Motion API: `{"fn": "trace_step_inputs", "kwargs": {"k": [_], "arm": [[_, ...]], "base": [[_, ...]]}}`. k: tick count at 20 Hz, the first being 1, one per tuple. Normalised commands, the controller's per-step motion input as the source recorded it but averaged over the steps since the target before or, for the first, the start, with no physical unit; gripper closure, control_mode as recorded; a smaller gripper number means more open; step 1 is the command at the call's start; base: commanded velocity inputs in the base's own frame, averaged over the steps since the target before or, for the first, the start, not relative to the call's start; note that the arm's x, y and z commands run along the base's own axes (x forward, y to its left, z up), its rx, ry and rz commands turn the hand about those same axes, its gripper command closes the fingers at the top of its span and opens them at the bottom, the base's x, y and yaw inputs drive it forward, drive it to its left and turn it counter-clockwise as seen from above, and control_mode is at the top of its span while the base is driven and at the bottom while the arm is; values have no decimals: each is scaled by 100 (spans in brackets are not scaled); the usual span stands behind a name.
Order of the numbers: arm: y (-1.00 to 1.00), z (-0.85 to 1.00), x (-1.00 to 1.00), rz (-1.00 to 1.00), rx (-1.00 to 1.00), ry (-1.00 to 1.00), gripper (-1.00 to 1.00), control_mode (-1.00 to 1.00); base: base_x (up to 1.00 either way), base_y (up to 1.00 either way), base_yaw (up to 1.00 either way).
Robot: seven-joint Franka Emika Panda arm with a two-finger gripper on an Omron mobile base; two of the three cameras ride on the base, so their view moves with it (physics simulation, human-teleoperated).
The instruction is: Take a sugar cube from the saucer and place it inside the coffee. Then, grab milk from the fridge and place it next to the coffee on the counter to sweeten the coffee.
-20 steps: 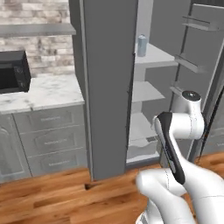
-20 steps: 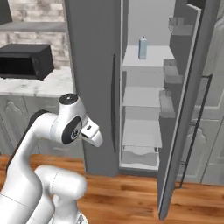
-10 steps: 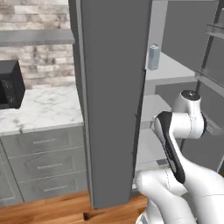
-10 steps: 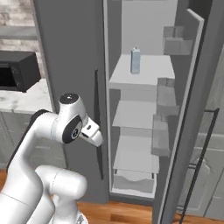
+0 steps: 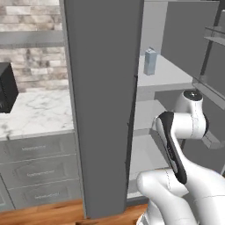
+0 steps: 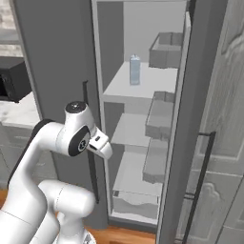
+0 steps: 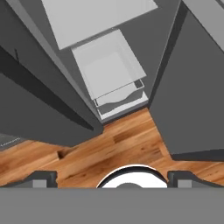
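Observation:
The fridge (image 5: 105, 110) stands open right in front of me, its pale shelves (image 6: 152, 81) bare but for the milk (image 5: 150, 61), a slim blue-grey carton (image 6: 135, 70) upright on an upper shelf. My arm is folded up in front of the opening, well below the carton and short of it. Looking down along the hand, my gripper (image 7: 112, 179) is open, its fingertips (image 7: 41, 179) set wide apart with nothing between them, above the wooden floor. The marble counter (image 5: 39, 112) lies to the left of the fridge.
The dark left fridge door (image 5: 101, 52) is shut, close to my arm. Door bins (image 6: 159, 114) line the right door (image 6: 195, 95). A black microwave (image 5: 6, 88) sits on the counter. Wooden floor (image 7: 122, 144) lies below.
The whole scene has shifted and grown: the base has driven closer to the open fridge. The arm keeps its folded pose and the gripper stays open.

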Motion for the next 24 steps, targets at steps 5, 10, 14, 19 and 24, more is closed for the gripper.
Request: {"fn": "trace_step_inputs", "kwargs": {"k": [5,10,14,19,24], "arm": [[0,0,0,0,0,0,-100,100],[0,0,0,0,0,0,-100,100],[0,0,0,0,0,0,-100,100],[0,0,0,0,0,0,-100,100],[0,0,0,0,0,0,-100,100]], "base": [[21,-40,2],[1,-50,4],[48,-28,5],[52,-21,4],[42,-18,3]]}}
